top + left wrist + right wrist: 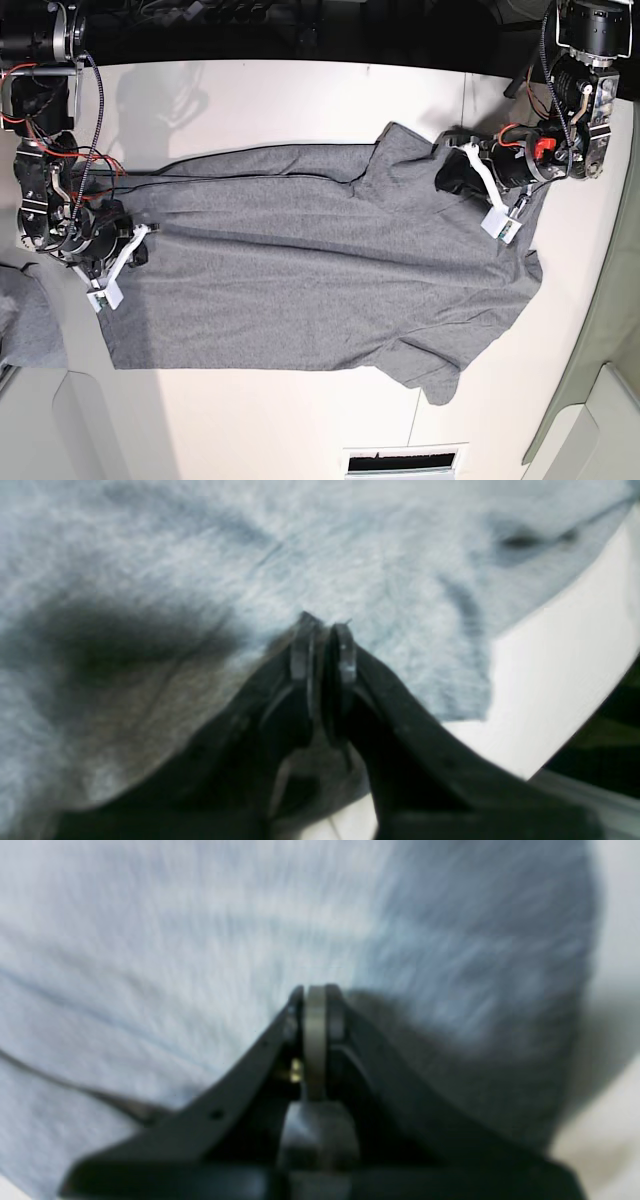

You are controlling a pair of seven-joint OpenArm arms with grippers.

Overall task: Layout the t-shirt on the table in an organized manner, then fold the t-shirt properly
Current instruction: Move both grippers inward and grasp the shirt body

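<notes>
Both black end effectors, left (pixel 322 630) and right (pixel 315 990), pinch the heather-grey cotton t-shirt (pixel 300 260). Lifting evenly should keep it flat on the white tabletop (pixel 250 420).

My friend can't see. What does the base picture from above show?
A big grey t-shirt lies spread out on a white table. A robot arm works at each end: the left gripper by the shoulder, the right gripper at the hem, both shut against the cloth.

The white table (pixel 300 420) carries the grey t-shirt (pixel 300 270) spread flat.
</notes>
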